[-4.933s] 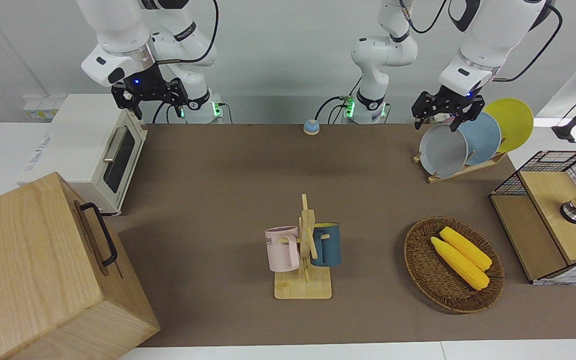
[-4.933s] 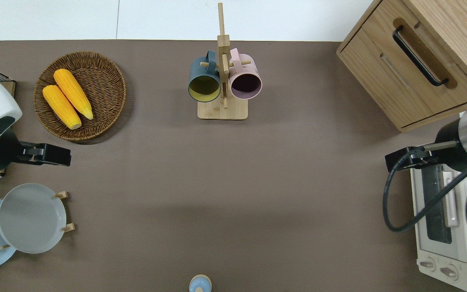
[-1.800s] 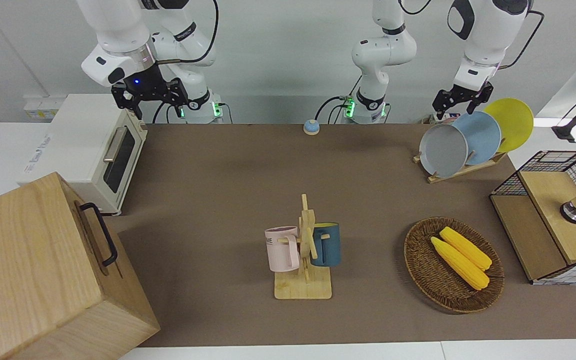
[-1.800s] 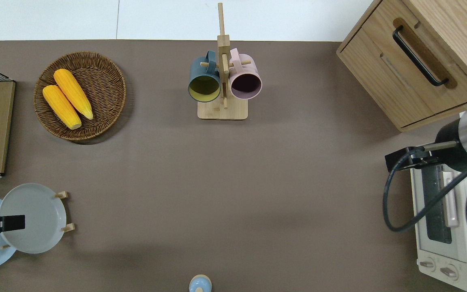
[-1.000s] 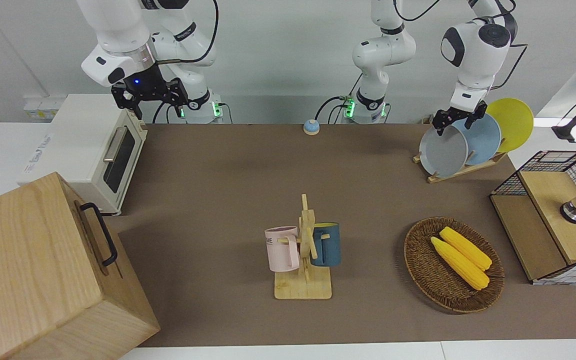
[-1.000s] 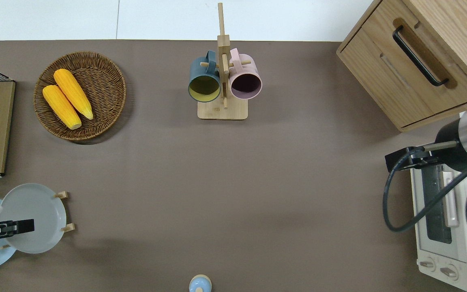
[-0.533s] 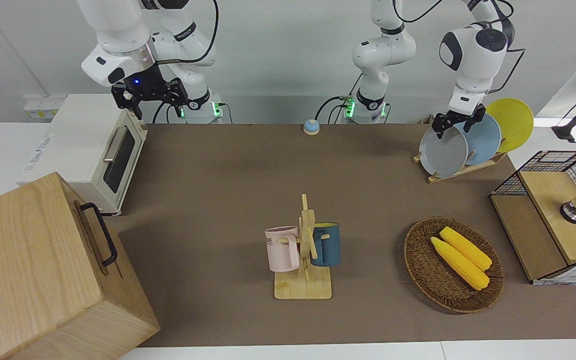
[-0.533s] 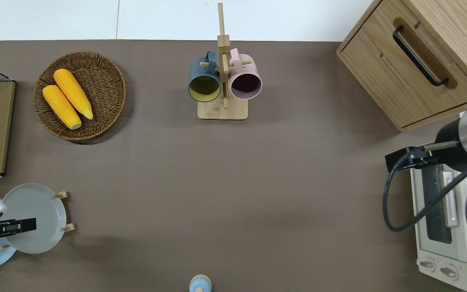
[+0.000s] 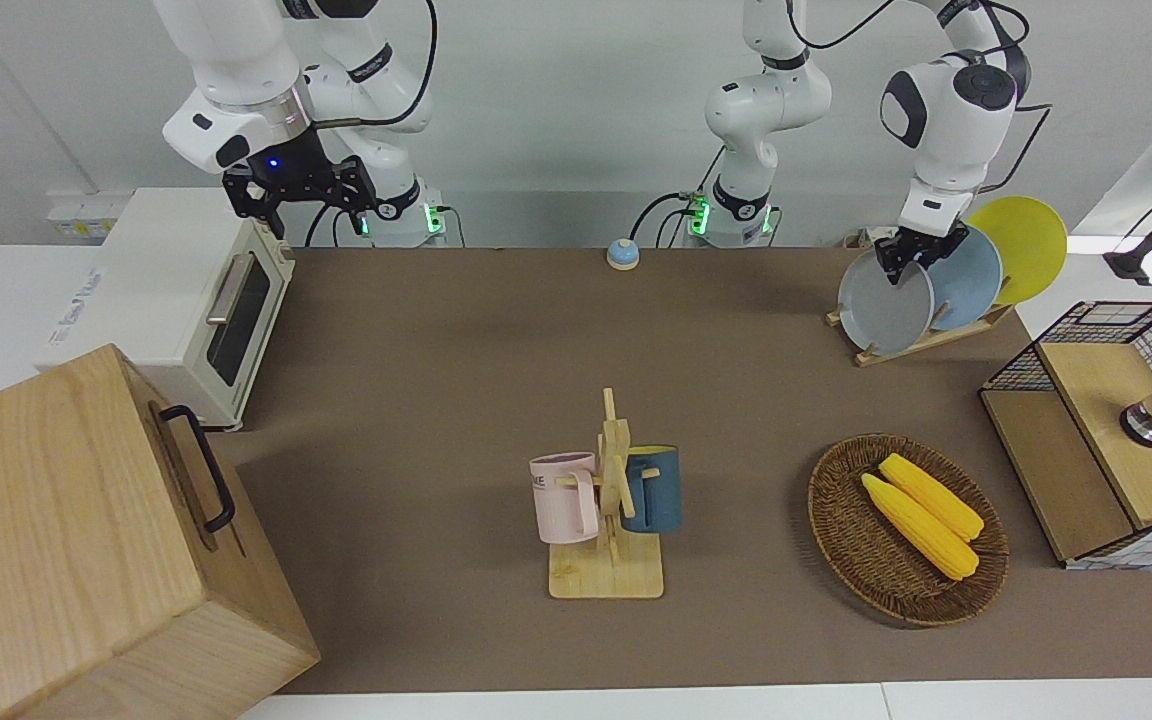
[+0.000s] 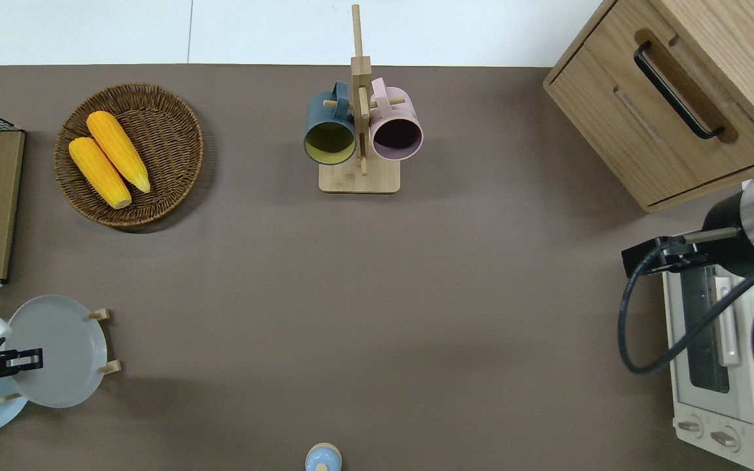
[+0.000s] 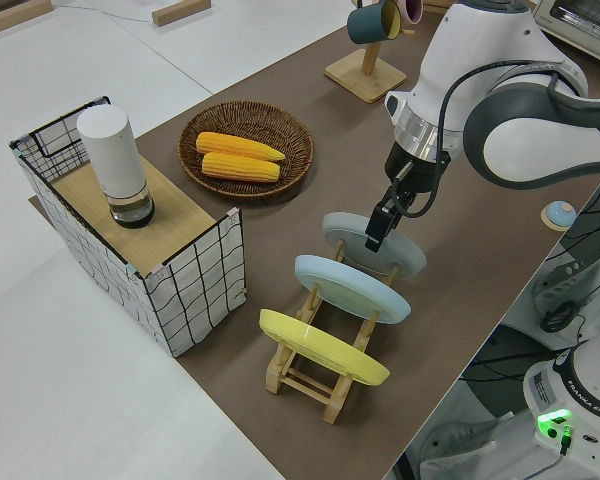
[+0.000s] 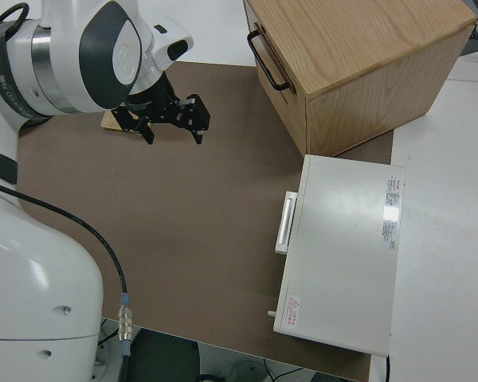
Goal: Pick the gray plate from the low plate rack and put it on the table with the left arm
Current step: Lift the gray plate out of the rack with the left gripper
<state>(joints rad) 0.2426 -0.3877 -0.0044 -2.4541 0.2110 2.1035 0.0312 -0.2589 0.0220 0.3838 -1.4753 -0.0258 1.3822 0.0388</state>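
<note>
The gray plate [image 9: 884, 305] [image 10: 56, 350] [image 11: 400, 250] leans in the low plate rack [image 9: 921, 340] [image 11: 310, 375], in the slot farthest from the other two plates' end. My left gripper [image 9: 904, 262] [image 10: 20, 358] [image 11: 375, 232] is at the plate's upper rim, its fingers closing on that rim. The plate's lower edge still sits between the rack's pegs [image 10: 101, 314]. The brown table [image 9: 436, 350] spreads out beside the rack. My right gripper [image 9: 301, 195] [image 12: 171, 126] is parked, with its fingers open.
A light-blue plate [image 9: 966, 275] and a yellow plate [image 9: 1026, 245] stand in the same rack. A wicker basket with corn [image 9: 906, 530], a wire crate [image 9: 1116, 430], a mug stand [image 9: 606, 520], a small bell [image 9: 622, 254], a toaster oven [image 9: 186, 300] and a wooden cabinet [image 9: 86, 540] are on the table.
My left gripper came in over the rack, dropped to the gray plate's upper rim and is closing on it. The plate has shifted very slightly. The right arm has not moved.
</note>
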